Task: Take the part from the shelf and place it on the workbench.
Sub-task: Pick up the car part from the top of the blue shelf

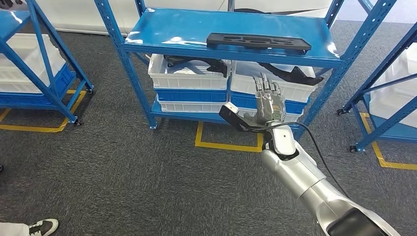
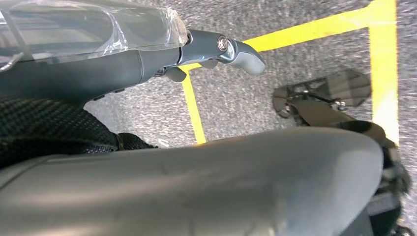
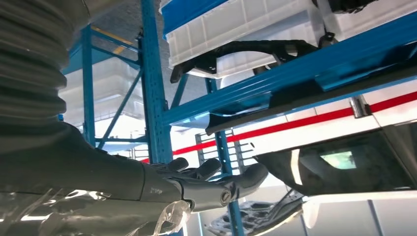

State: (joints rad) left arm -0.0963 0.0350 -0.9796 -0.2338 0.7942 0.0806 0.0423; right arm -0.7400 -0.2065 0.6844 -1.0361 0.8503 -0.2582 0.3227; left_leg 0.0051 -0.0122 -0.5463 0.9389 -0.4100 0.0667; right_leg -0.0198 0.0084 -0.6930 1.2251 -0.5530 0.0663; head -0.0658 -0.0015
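Observation:
The part (image 1: 258,42) is a long flat black tray lying on the top board of the blue shelf (image 1: 196,29), towards its right end. My right hand (image 1: 269,101) is raised in front of the shelf, below the top board and a little below the part, with its fingers stretched out and apart and nothing in them. In the right wrist view the same hand (image 3: 211,179) is empty, and the part's dark edge (image 3: 246,118) lies along the blue board beyond it. My left hand (image 2: 231,49) hangs over the floor and holds nothing.
Two white bins (image 1: 189,73) (image 1: 295,83) with black curved parts sit on the lower board, behind my right hand. More blue shelves stand at the left (image 1: 44,73) and right (image 1: 388,88). Yellow tape (image 1: 228,145) marks the floor. A person's shoe (image 1: 43,226) is at the lower left.

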